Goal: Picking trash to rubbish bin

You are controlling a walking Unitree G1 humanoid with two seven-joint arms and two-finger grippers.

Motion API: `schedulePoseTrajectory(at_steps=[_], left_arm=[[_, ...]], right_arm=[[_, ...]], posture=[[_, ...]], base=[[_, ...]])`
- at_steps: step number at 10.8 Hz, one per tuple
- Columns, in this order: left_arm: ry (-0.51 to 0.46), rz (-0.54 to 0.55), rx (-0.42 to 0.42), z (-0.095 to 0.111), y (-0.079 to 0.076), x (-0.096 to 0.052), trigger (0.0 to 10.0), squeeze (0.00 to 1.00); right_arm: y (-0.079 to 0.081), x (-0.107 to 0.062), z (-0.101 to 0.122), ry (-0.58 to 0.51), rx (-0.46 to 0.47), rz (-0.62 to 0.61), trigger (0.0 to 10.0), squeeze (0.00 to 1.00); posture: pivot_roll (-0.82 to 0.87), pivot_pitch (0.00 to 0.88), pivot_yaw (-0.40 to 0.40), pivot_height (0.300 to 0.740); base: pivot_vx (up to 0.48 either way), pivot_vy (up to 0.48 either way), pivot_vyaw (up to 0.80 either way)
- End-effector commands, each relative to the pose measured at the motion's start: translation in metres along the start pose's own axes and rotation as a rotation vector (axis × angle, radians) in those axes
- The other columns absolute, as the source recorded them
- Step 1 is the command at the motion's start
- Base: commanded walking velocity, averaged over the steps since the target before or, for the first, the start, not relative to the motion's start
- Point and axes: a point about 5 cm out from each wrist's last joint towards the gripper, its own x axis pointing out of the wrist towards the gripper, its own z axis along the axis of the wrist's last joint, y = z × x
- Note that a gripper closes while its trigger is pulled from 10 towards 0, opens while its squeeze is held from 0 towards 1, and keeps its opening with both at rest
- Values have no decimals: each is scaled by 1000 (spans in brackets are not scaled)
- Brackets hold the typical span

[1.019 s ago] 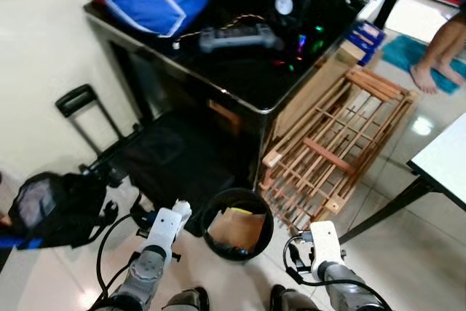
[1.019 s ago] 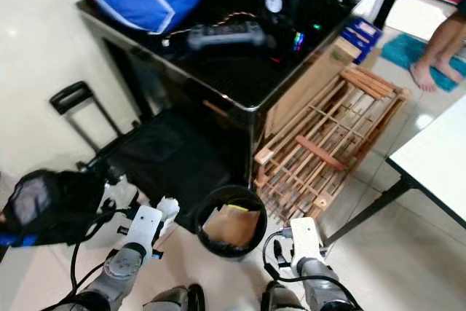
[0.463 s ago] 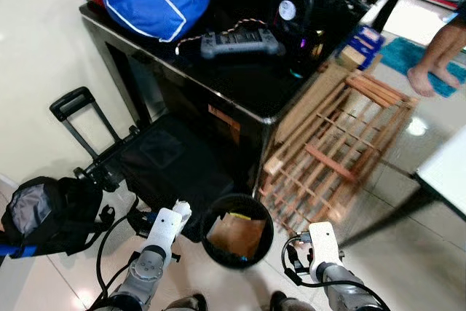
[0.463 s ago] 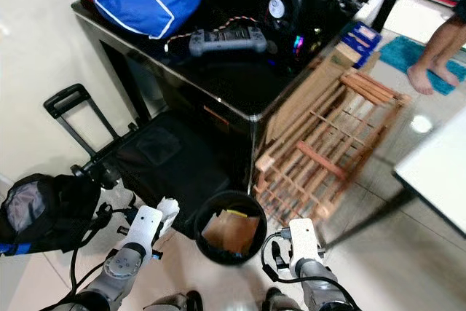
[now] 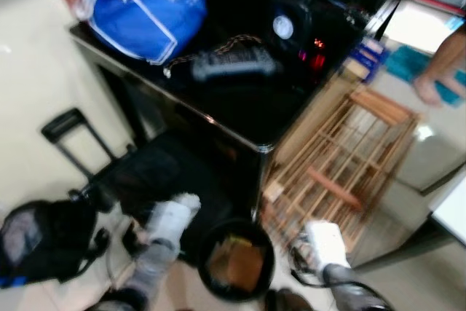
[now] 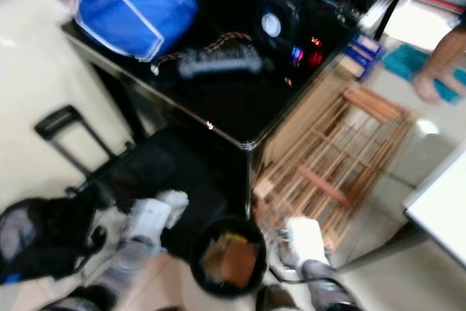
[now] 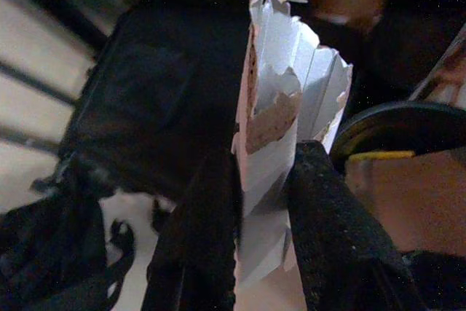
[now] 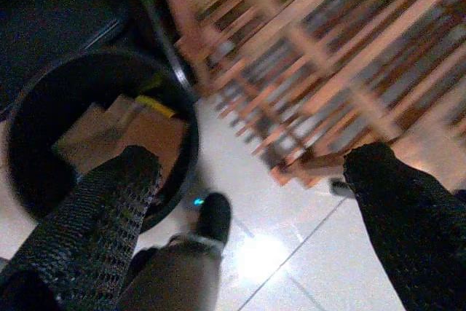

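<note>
I see the torn white paper scrap [image 7: 280, 118] pinched between the fingers of my left tool [image 7: 255, 231], held just beside the black rubbish bin [image 5: 237, 264] on the floor, cardboard [image 8: 142, 132] already inside. My right tool [image 8: 255, 202] hangs spread wide near the bin's other side, by the wooden rack [image 5: 342, 172].

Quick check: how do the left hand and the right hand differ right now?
The left hand is shut on a torn white paper scrap; the right hand is open and holds nothing. The left hand sits beside the black bin near a black bag; the right hand hangs by the wooden rack. Both are low, flanking the bin.
</note>
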Motion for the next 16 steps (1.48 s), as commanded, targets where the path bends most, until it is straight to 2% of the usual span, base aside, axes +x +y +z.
schedulePoseTrajectory(at_steps=[1,6,8,12,15,16], left_arm=[[62,12,4,-19,9,-7,10000,0],[79,-20,-8,-18,3,-5,10000,0],[55,-128,24,-3,-18,0,10000,0],[-5,-327,39,22,-61,2,10000,0],[11,-348,39,15,-69,-3,10000,0],[25,-361,61,8,-72,-5,10000,0]], right_arm=[[11,0,-5,20,7,26,10000,0],[10,0,-5,28,3,35,10000,0],[12,2,0,35,-37,92,10000,0],[20,2,12,-46,17,259,10000,0],[28,-3,8,-57,18,403,10000,0],[30,-4,9,-65,17,430,10000,0]], posture=[[9,186,41,740],[2,197,33,740],[-25,223,20,740],[-75,296,2,740],[-94,342,-8,740],[-94,353,-13,740]], base=[[0,0,0],[0,0,0],[0,0,0],[0,0,0],[0,0,0],[0,0,0]])
